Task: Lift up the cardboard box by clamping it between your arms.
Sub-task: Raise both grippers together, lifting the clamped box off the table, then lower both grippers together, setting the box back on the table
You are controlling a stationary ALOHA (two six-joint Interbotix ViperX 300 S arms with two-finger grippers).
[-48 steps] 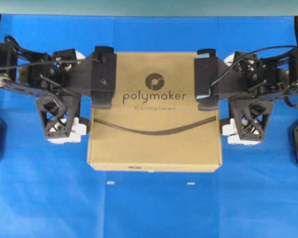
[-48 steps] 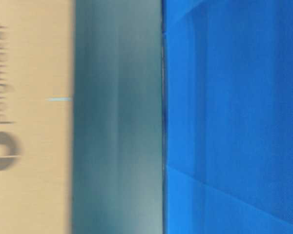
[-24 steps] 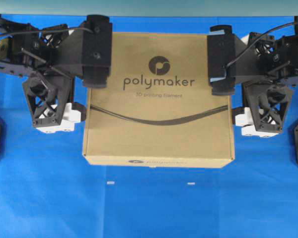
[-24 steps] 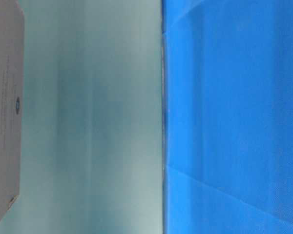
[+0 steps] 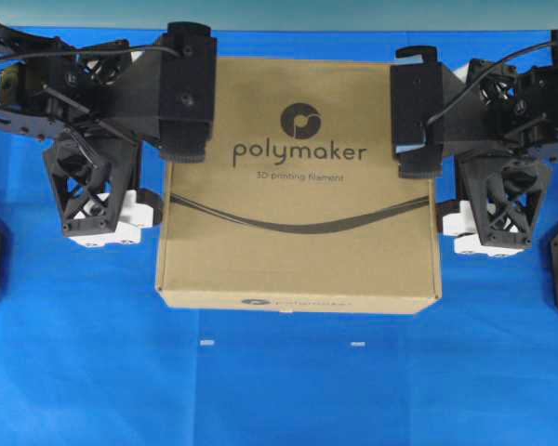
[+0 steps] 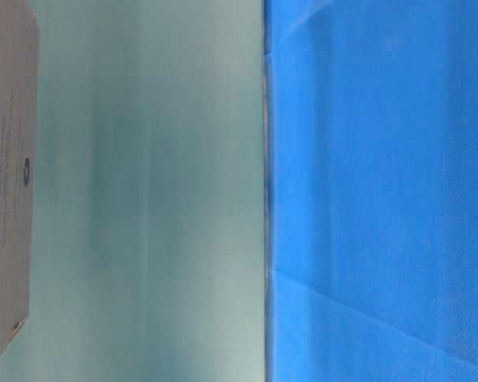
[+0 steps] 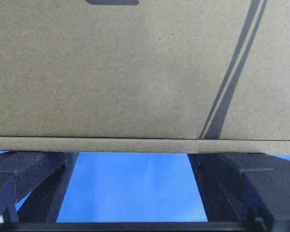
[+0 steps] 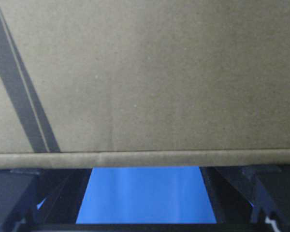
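The cardboard box hangs in the air between the two arms, pinched from either side rather than grasped, which makes sense: it is far too wide for any one gripper to span, so the only hold available is pressure on opposite edges. The left gripper presses in at the box's one upper side and the right gripper at the other, roughly level with each other, which I judge keeps the box from twisting out. In both wrist views the fingers stand well apart, one on each side of a strip of blue cloth, with the box's edge running across just ahead of them; so the jaws are spread wide and closed on nothing, their tips serving as a broad bumper against the cardboard. From table level the box shows only as a thin slab at the picture's border, clear of the blue cloth, so the lift looks well under way. The box itself is flat, square and tan, with a dark round logo, the word "polymaker" beneath it and a long curved dark line across the middle. Its near side wall carries a small printed mark. Smooth cardboard under side pressure alone could slip, I would guess, if either arm eases off.
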